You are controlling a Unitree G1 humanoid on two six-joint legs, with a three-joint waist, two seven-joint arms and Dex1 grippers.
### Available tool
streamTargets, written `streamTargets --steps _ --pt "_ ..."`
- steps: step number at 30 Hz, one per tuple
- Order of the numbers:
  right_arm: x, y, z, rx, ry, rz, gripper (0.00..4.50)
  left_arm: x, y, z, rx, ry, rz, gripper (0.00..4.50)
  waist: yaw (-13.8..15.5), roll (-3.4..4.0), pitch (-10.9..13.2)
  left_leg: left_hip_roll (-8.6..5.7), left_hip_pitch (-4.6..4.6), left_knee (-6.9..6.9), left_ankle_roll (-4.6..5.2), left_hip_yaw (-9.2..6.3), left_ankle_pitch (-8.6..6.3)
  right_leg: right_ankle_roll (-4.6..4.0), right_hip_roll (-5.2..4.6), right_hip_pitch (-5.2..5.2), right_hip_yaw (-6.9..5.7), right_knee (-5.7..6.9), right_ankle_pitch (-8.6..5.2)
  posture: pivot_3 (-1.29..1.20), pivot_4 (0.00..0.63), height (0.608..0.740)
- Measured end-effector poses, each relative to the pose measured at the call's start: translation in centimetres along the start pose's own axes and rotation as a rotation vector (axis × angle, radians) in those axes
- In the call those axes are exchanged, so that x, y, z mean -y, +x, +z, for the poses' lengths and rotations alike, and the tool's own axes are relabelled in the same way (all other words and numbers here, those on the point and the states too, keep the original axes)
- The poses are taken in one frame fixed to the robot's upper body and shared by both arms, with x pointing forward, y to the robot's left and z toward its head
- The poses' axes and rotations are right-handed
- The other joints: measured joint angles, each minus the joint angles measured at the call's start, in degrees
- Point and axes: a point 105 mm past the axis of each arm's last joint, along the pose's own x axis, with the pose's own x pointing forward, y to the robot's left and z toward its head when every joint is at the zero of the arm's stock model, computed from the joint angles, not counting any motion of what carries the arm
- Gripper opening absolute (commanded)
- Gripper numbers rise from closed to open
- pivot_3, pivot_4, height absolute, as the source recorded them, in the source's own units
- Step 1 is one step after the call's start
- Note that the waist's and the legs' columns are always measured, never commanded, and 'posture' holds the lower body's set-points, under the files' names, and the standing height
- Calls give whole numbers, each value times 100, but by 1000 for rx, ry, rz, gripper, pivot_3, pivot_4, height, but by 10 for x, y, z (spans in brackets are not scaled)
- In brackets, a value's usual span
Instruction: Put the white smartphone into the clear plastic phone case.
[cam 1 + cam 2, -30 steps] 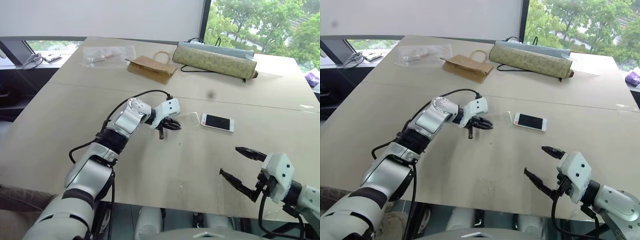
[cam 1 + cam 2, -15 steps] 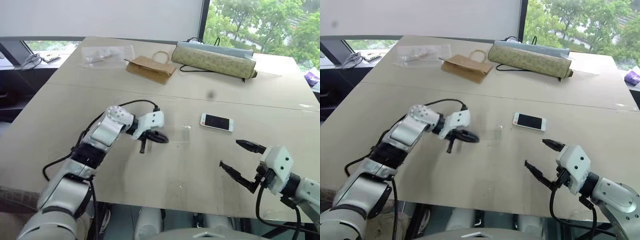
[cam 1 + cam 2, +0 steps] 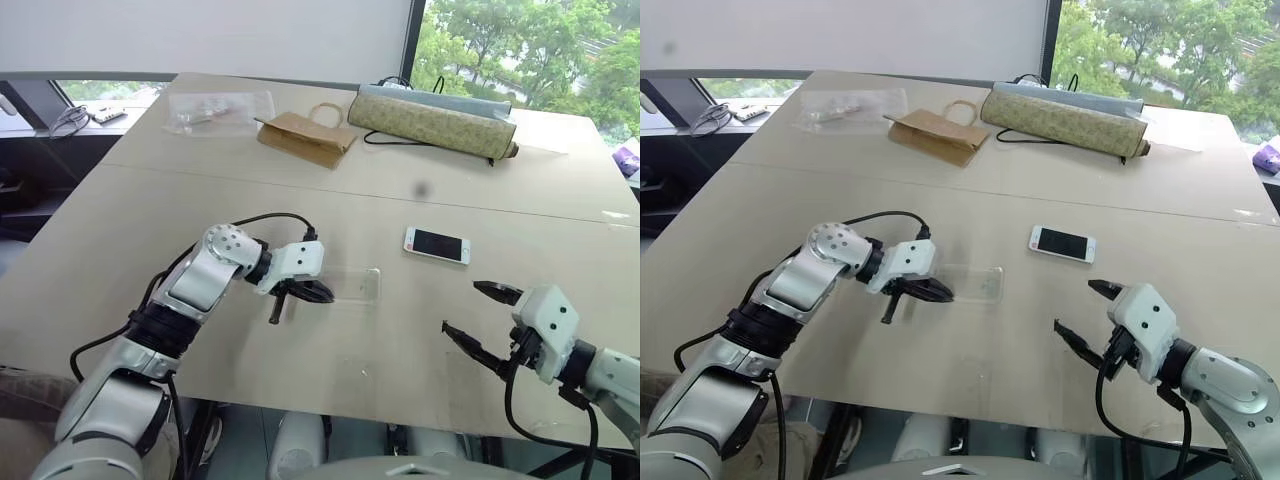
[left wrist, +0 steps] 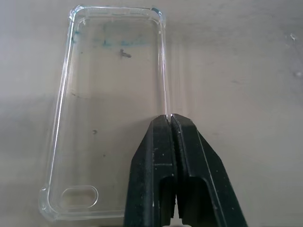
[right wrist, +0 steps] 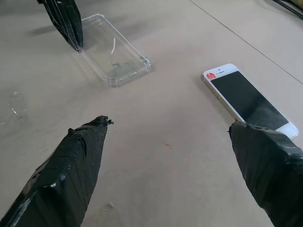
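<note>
Left gripper clenched on one long edge of the clear plastic phone case; case flat on table, long axis running away from the fingertips, camera cut-out at the near end. Right gripper released, jaws wide; white smartphone screen-up just beyond its fingertip, well apart from case, long axis slanting away; no legible writing.

White smartphone, black screen

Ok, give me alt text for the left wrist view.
The left gripper, its two black fingers shut, pinches one long side wall of the clear plastic phone case, which lies open side up on the beige table. The case is empty.
</note>
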Motion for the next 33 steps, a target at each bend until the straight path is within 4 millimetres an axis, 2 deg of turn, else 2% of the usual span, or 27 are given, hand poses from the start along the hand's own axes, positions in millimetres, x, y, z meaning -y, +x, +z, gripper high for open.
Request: streamTargets --steps 9,21,25,28,31,32,33 --pt "-9 -1 -4 -2 16 56 4500 -18 11 10 2 86 -24 34 30 0 -1 -6 2 3 5 -2 -1 0 1 8 0 0 0 0 150 740" --pt "-16 -3 0 20 8 88 4500 -16 21 18 27 89 -61 34 -14 0 -1 -6 2 3 6 -17 -2 3 1 8 2 -1 -2 0 150 740" --pt "-14 -1 2 25 33 92 4500 -17 25 19 45 72 -66 1315 -16 0 -1 -6 2 3 7 -17 -2 3 1 8 2 -1 -2 0 150 740" --pt "-8 3 8 42 78 86 4500 -17 28 22 64 65 -72 2832 -26 0 -1 -6 2 3 7 -18 -2 3 1 8 2 -1 -2 0 150 740" --pt "4 5 12 40 101 57 4500 -16 23 31 117 48 -60 3977 -29 2 1 -5 -1 1 7 -19 -2 3 2 6 4 -1 -2 0 150 740" --pt "3 5 12 29 100 75 4500 -14 20 34 139 41 -54 4318 -31 2 1 -5 -1 1 7 -19 -2 3 1 6 5 -1 -2 0 150 740" --pt "3 6 13 22 100 91 4500 -13 17 37 154 34 -48 4318 -33 2 1 -5 -1 0 7 -20 -2 3 2 6 5 -2 -2 0 150 740"
